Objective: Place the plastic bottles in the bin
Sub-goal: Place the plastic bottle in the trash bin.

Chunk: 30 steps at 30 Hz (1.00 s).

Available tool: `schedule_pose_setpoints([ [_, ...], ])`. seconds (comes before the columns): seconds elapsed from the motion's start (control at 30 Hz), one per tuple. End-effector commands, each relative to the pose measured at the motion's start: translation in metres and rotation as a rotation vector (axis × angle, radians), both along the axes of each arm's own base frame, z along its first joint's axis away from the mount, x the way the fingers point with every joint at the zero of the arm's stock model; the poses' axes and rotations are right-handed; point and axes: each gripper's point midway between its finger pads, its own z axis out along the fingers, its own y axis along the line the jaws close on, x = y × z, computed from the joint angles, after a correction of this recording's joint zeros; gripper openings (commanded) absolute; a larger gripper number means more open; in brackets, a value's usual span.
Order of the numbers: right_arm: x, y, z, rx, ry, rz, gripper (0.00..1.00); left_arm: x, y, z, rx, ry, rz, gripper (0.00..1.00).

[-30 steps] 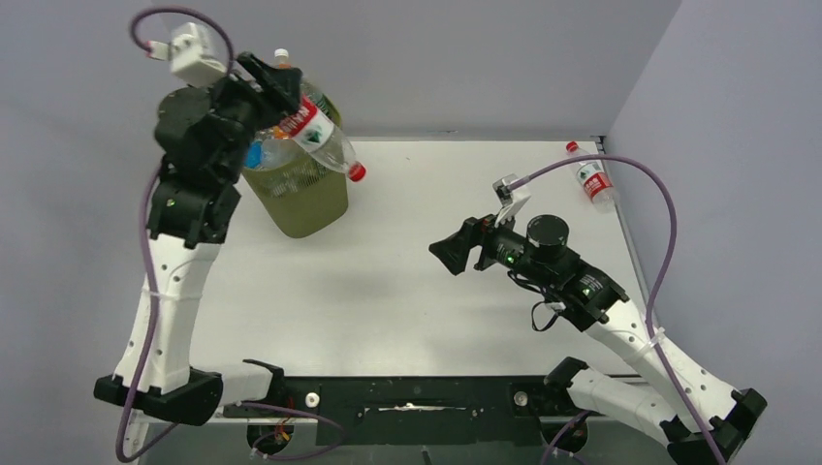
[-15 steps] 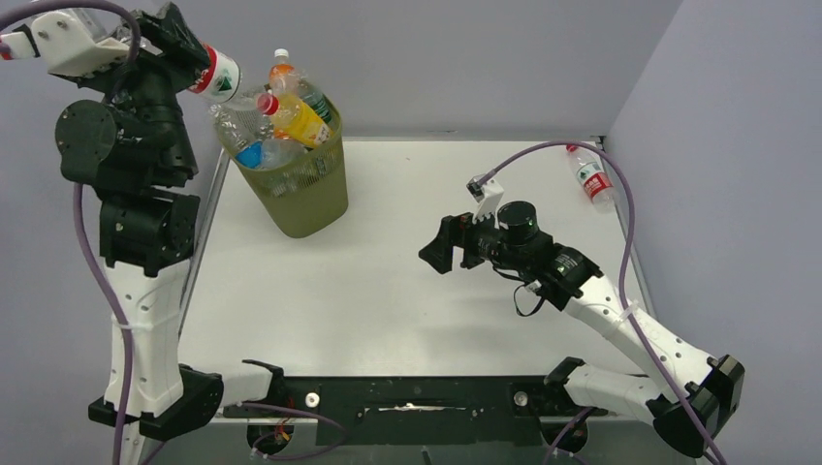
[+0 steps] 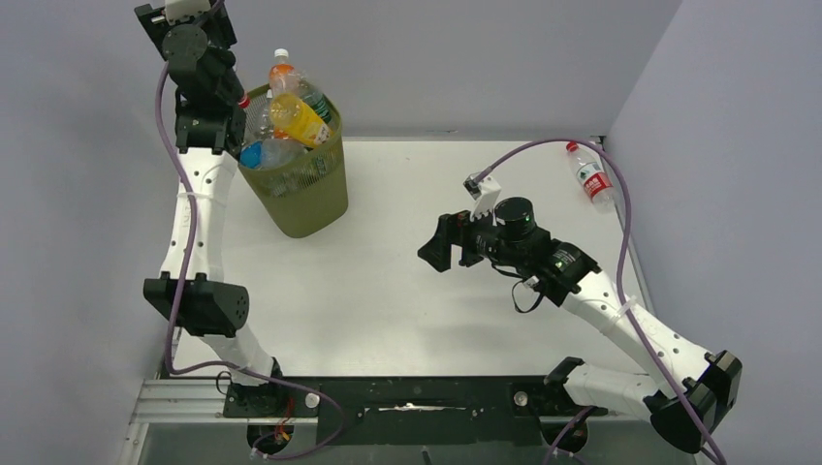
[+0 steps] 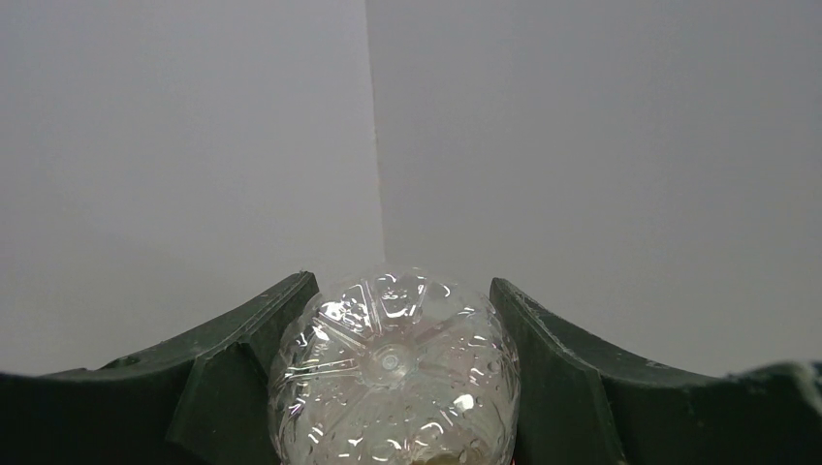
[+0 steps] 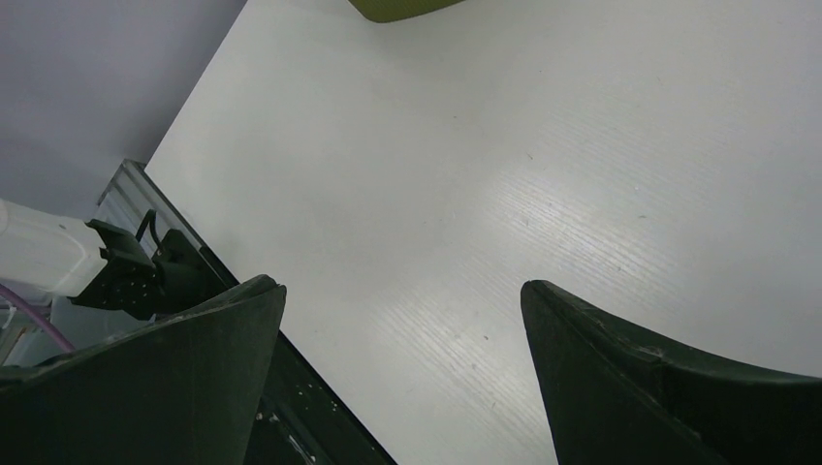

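My left gripper is raised at the far left, beside the rim of the olive-green mesh bin. In the left wrist view my left gripper is shut on a clear plastic bottle, whose ribbed base points at the camera. The arm hides most of that bottle in the top view. The bin is heaped with bottles, among them a white-capped one and a yellow one. One red-capped bottle lies at the table's far right edge. My right gripper is open and empty over the table middle, as the right wrist view shows.
Grey walls close in the table at the back, left and right. The black mounting rail runs along the near edge. The bin's base shows at the top of the right wrist view, far from the right fingers.
My left arm has swung left off the bin top and stretched up and back, still holding the clear bottle. My right gripper has drifted slightly left, still open.
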Motion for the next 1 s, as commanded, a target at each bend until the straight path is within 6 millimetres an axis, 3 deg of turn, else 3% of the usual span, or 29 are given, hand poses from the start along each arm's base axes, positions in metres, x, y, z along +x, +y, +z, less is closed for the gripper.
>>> schedule_pose_setpoints([
  [0.0,0.005,0.003,0.011,0.017,-0.019,-0.002,0.98,-0.002,0.028,0.04,0.025,-0.164,-0.015,0.18],
  [0.17,0.01,0.009,0.005,0.015,-0.006,0.003,0.98,0.034,0.037,0.017,0.017,-0.143,-0.08,0.18],
  [0.3,0.012,0.011,0.002,0.013,0.003,0.004,0.98,0.058,0.028,-0.003,0.032,-0.117,-0.165,0.18],
  [0.57,0.014,0.012,-0.009,0.005,0.015,0.003,0.98,0.075,0.003,-0.012,0.045,-0.124,-0.305,0.18],
  [0.97,0.009,0.004,-0.02,0.001,0.02,0.0,0.98,0.103,-0.018,-0.069,0.121,-0.003,-0.274,0.18],
])
